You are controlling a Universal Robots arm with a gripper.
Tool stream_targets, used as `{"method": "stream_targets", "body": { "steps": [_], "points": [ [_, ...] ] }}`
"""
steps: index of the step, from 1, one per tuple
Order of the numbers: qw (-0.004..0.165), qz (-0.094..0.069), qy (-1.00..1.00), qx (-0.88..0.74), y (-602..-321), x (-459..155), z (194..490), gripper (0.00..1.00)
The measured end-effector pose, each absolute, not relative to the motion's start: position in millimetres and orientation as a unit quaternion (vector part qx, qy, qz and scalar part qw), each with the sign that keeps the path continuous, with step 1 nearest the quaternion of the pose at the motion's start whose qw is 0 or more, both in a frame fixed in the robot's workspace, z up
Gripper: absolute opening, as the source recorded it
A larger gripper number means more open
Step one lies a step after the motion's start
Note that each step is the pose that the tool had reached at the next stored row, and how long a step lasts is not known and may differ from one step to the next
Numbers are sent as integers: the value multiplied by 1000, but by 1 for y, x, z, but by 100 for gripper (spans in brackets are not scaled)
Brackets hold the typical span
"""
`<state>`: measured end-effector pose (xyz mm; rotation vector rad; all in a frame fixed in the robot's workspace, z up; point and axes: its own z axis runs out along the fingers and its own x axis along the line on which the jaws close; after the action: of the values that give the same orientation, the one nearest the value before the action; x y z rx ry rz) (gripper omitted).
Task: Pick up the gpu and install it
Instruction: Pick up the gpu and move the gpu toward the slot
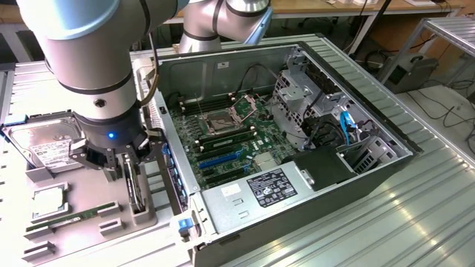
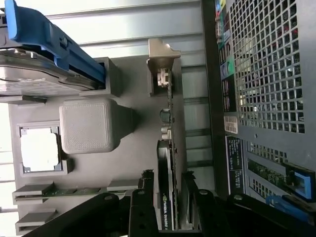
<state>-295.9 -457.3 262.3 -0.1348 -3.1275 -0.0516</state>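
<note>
Since the thin black gpu card with its silver end bracket (image 2: 166,197) is standing on edge in the grey plastic holder tray (image 2: 143,103) beside the open metal computer case (image 1: 297,111), you're hanging the black gripper (image 2: 168,174) right over it, jaws apart and straddling both faces, not clamping yet.

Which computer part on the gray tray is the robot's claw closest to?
The gpu, the dark card standing on edge inside the open gripper. The hard drive, processor chip and green memory stick are farther off.
</note>
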Motion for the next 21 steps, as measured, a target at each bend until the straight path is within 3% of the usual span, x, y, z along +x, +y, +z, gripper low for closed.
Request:
{"method": "stream_targets", "body": {
  "steps": [17, 19, 21],
  "points": [
    [-7, -17, -999, -43, -451, -302, 242, 36],
    [-7, -17, -999, -43, -451, -302, 242, 28],
    [-7, -17, -999, -43, -451, -302, 241, 27]
  ]
}}
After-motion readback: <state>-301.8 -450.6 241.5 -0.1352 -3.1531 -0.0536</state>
